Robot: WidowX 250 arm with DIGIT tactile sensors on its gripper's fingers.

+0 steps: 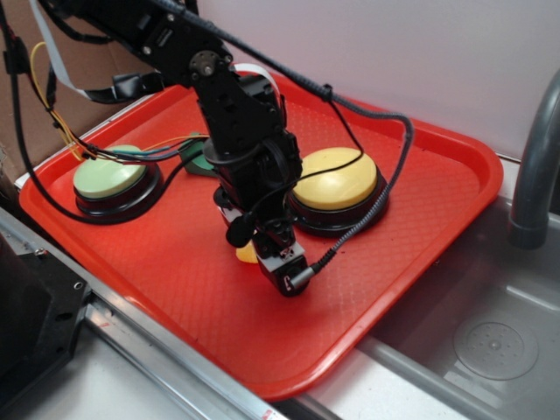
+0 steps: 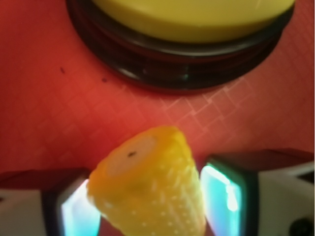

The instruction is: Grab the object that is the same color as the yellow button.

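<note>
The yellow toy corn piece (image 2: 147, 191) sits between my gripper's (image 2: 150, 201) two pads, flat end towards the camera. Both pads (image 2: 224, 196) press against its sides, so the gripper is shut on it. In the exterior view the gripper (image 1: 278, 269) is down at the red tray (image 1: 420, 175), and only a bit of the corn (image 1: 248, 254) shows at its left. The yellow button (image 1: 334, 179) on its black base stands just behind the gripper. It fills the top of the wrist view (image 2: 192, 19).
A pale green dome button (image 1: 109, 178) stands at the tray's left. A dark green block (image 1: 199, 157) lies behind the arm. Cables trail over the tray. A steel sink (image 1: 490, 341) and grey faucet pipe (image 1: 534, 166) are at the right.
</note>
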